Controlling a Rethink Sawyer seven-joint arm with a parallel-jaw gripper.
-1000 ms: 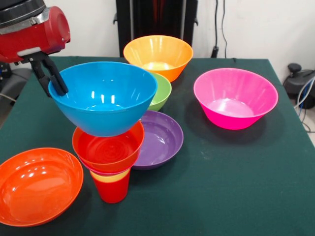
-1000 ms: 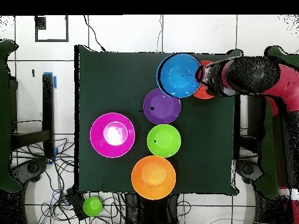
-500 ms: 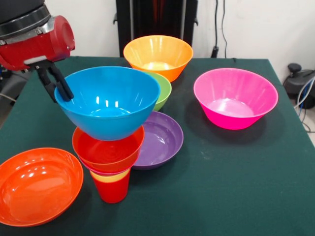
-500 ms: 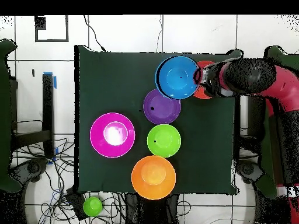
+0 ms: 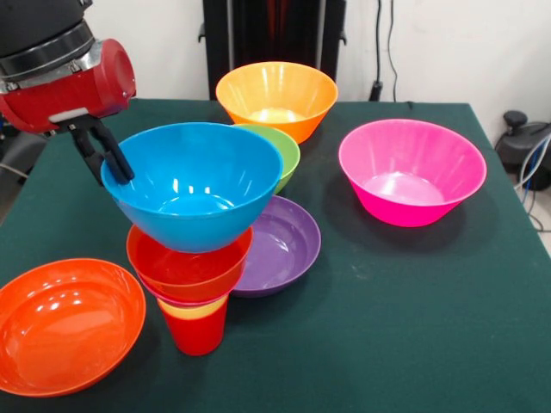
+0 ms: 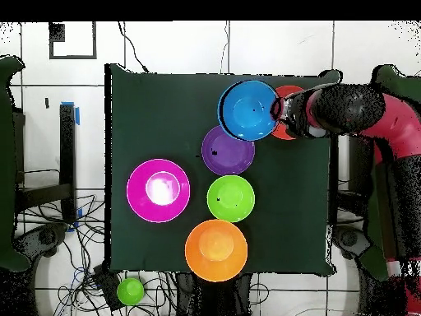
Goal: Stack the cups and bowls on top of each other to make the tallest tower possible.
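Step in hand, my read: placing the blue bowl [image 5: 198,185] on top of the tower [image 5: 191,280]. Bowl is still being lowered toward the orange-red bowl [image 5: 188,262], which sits over a thin pink rim, a yellow cup rim and the red cup [image 5: 196,327] at the base. The blue bowl's weight isn't on the stack yet.

Gripper [image 5: 110,163] is clamped on the blue bowl's rim: one finger inside the wall, one outside, pinched close w/ only the rim between. Bowl body extends away from the gripper toward the table's middle; tower sits below it and slightly to that same side. In the overhead view the gripper [image 6: 278,109] meets the blue bowl [image 6: 248,109] at its edge, w/ the arm reaching in from the table's side.

Next move calls for: finish lowering, confirm bowl sits level and centred, then part the fingers gently and lift straight up off the rim, no sideways drag. Base is a narrow cup and the load widens upward, so probably tippy.

Remaining bowls: orange bowl [image 5: 65,323] lies below the gripper, close to the tower; purple bowl [image 5: 280,241] and green bowl [image 5: 280,155] just beyond the blue one; light orange bowl [image 5: 275,96] farther; magenta bowl [image 5: 411,170] well apart.
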